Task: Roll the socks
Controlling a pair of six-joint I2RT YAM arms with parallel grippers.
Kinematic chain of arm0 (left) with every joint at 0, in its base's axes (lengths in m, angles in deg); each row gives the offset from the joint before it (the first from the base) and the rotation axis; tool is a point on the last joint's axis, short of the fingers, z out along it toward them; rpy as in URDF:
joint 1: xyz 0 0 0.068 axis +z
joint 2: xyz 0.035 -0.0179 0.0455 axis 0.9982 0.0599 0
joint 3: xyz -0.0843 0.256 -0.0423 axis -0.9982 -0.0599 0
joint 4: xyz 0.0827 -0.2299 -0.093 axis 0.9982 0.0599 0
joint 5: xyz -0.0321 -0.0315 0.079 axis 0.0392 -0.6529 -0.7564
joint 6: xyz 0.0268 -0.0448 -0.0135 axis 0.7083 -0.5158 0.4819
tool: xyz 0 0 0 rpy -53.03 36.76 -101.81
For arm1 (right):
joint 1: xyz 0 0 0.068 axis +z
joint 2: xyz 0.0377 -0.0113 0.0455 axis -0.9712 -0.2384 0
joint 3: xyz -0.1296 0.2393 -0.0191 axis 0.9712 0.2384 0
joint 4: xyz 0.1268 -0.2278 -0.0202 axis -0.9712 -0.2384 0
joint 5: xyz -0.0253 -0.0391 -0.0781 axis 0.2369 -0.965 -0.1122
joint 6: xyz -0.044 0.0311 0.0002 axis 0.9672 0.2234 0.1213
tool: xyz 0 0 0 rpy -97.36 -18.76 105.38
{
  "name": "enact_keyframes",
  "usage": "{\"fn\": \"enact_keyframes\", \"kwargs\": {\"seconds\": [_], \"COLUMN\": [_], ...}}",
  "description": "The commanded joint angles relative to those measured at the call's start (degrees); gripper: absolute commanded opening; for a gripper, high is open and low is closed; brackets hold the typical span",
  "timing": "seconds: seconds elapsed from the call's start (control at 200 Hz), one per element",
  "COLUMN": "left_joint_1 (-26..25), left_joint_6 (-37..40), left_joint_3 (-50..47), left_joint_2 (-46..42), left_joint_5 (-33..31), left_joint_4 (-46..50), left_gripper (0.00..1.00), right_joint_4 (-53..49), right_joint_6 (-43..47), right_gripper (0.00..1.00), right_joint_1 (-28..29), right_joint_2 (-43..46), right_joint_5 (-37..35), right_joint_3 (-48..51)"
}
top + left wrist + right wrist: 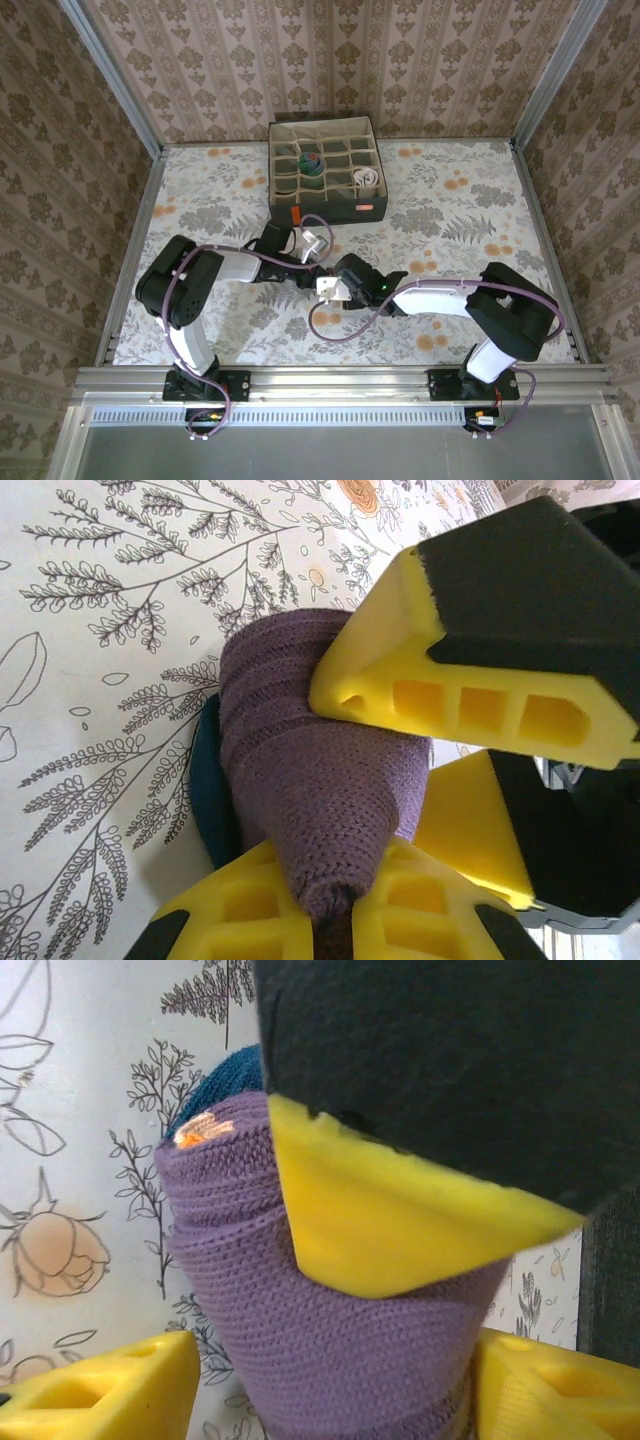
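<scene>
A rolled purple sock point(300, 770) with a blue toe point(205, 790) lies on the flowered table. My left gripper point(335, 868) is shut on the end of the roll, pinching the fabric between its yellow fingers. My right gripper point(335, 1360) is open and straddles the same purple sock point(330, 1330); there is a gap at its left finger point(100, 1395). One left finger point(400, 1230) lies across the top of the roll. From above, the left gripper point(306, 260) and right gripper point(335, 274) meet at the table's middle and hide the sock.
A grey fabric box point(330, 211) with many compartments stands at the back centre. It holds a green and blue rolled sock point(312, 163) and a white one point(367, 179). Patterned walls close in the table on three sides.
</scene>
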Motion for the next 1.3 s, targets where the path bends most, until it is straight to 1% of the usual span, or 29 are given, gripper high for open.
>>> {"fn": "enact_keyframes", "kwargs": {"seconds": [0.0,0.04,0.085,0.195,0.23,0.32,0.405,0.48,0.63,0.72,0.775,0.845,0.925,0.985,1.06,1.15,1.225,1.25,1.295], "left_joint_1": [0.2,0.3,0.4,0.8,1.0,1.3,1.4,1.9,3.8,4.9,5.6,5.9,6.0,6.0,6.0,5.9,5.9,5.8,5.2], "left_joint_6": [2.1,2.8,3.3,3.6,3.6,4.6,6.2,6.2,4.9,4.8,5.0,5.3,5.6,5.8,5.8,7.1,8.0,8.3,8.9], "left_joint_3": [0.5,1.1,1.6,2.0,2.1,1.8,0.5,-1.4,-6.8,-9.3,-9.9,-10.3,-12.3,-15.1,-18.5,-21.1,-21.8,-21.8,-21.7], "left_joint_2": [1.6,1.6,1.5,1.0,0.8,-0.5,-3.3,-6.6,-13.4,-16.0,-16.9,-17.9,-19.6,-21.5,-23.7,-25.6,-26.5,-26.8,-27.3], "left_joint_5": [1.8,2.1,2.5,2.9,2.9,2.5,0.5,-1.8,-6.1,-7.3,-7.3,-7.0,-7.0,-7.5,-8.0,-6.3,-4.8,-4.3,-3.9], "left_joint_4": [7.3,8.6,9.6,10.3,10.5,10.3,8.3,4.1,-8.9,-14.2,-15.2,-15.4,-17.9,-22.3,-28.1,-32.7,-33.4,-32.9,-31.7], "left_gripper": [0.00,0.00,0.00,0.00,0.00,0.00,0.11,0.23,0.40,0.45,0.46,0.46,0.47,0.48,0.56,0.64,0.69,0.74,0.74], "right_joint_4": [1.8,2.2,2.2,1.1,0.4,-2.9,-7.6,-13.5,-26.2,-31.1,-34.1,-36.6,-37.4,-36.8,-35.1,-33.1,-30.4,-29.7,-28.6], "right_joint_6": [3.3,3.5,3.8,3.4,2.9,1.3,-0.9,-3.6,-12.7,-18.4,-21.0,-24.2,-27.6,-30.0,-32.3,-33.7,-34.7,-35.1,-35.9], "right_gripper": [0.67,0.64,0.58,0.38,0.30,0.13,0.00,0.00,0.00,0.00,0.00,0.00,0.00,0.00,0.00,0.00,0.00,0.00,0.00], "right_joint_1": [0.2,0.2,0.2,0.2,0.2,0.3,0.3,0.3,-1.0,-2.4,-3.5,-4.5,-6.0,-7.7,-9.5,-11.4,-12.9,-13.4,-14.4], "right_joint_2": [-3.1,-3.7,-4.4,-4.8,-4.6,-3.7,-3.0,-2.6,-3.9,-5.2,-6.1,-7.4,-8.1,-7.8,-6.4,-3.8,-1.3,-0.3,1.3], "right_joint_5": [-1.9,-2.1,-2.0,-0.5,0.3,2.8,5.1,7.9,15.2,18.5,21.4,23.5,25.1,27.2,29.5,31.9,34.1,34.7,35.9], "right_joint_3": [0.1,-0.1,-0.3,-1.1,-1.3,-2.4,-4.1,-6.4,-12.9,-15.9,-17.5,-19.1,-19.7,-19.4,-18.5,-17.5,-16.7,-16.5,-16.2]}}
